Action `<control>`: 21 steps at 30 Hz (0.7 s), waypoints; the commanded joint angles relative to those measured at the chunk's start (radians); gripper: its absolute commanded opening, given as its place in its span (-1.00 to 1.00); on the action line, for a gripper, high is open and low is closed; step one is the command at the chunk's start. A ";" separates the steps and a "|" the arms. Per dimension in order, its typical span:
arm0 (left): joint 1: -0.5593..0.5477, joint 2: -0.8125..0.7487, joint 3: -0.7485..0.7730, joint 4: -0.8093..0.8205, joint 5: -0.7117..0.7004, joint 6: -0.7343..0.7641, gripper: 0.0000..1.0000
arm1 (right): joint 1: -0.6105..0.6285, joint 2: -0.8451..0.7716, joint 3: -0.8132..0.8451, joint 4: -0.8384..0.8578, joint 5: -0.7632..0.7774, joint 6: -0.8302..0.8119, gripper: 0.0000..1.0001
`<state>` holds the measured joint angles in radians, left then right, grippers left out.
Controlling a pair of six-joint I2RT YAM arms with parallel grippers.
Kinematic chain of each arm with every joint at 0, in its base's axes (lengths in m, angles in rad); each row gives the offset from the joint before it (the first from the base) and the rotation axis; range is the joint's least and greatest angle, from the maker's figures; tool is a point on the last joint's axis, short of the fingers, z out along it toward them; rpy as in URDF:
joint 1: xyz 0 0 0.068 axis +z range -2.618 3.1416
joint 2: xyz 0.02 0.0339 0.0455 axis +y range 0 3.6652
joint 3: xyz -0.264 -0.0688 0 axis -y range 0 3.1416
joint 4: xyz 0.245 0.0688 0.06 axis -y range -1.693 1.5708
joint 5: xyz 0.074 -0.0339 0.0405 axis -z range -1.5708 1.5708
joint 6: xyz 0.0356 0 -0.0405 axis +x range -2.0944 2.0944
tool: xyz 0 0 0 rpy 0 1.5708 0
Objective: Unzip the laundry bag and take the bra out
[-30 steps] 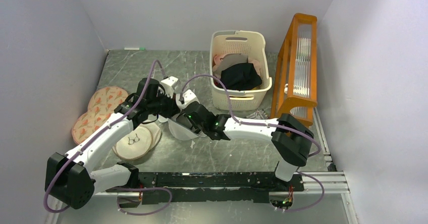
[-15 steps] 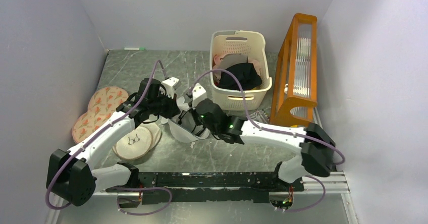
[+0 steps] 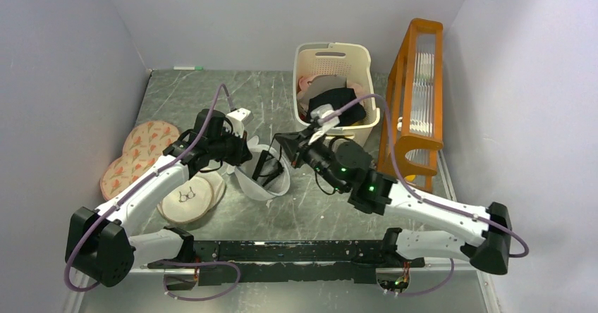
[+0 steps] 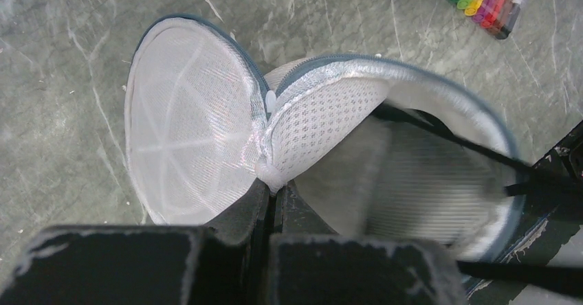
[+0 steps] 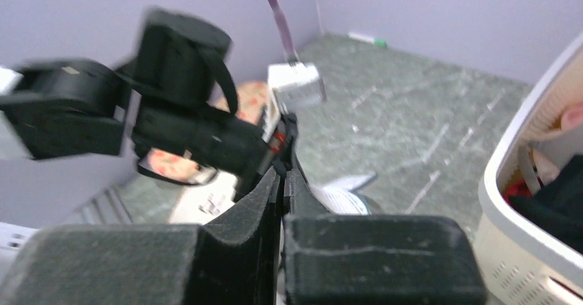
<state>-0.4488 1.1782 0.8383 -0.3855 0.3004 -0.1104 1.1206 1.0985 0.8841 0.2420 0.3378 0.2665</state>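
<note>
Pinned the unzipped laundry bag (image 4: pixel 323 113) at its rim with the clenched left claw (image 4: pixel 273 189), gripped the bra (image 3: pixel 267 166), half inside that bag, by a strap in the clamped right claw (image 5: pixel 282 178), and likely needed next to lift it clear.

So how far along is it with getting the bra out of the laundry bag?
Done: the laundry bag is unzipped and gaping. In hand: left fingers pinch its rim; right fingers pull the bra by a strap. Left: bra not yet clear of the bag.
</note>
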 commanded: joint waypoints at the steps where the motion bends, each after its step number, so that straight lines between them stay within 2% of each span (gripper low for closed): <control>1: -0.007 0.002 0.015 0.022 0.014 0.014 -0.86 | 0.000 -0.096 -0.019 0.150 -0.035 0.015 -1.00; 11: -0.008 0.005 0.014 0.019 0.017 0.013 -0.86 | -0.001 -0.186 0.012 0.201 -0.025 -0.019 -1.00; 16: -0.008 0.021 0.017 0.019 0.049 0.016 -0.86 | 0.000 -0.128 0.038 0.221 0.026 -0.041 -1.00; 21: -0.010 0.041 0.019 0.005 0.044 0.015 -0.87 | -0.001 -0.075 0.090 0.212 -0.024 -0.036 -1.00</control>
<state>-0.4500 1.2053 0.8383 -0.3862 0.3191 -0.1081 1.1206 1.0042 0.9211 0.4198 0.3298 0.2420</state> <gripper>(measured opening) 0.085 0.011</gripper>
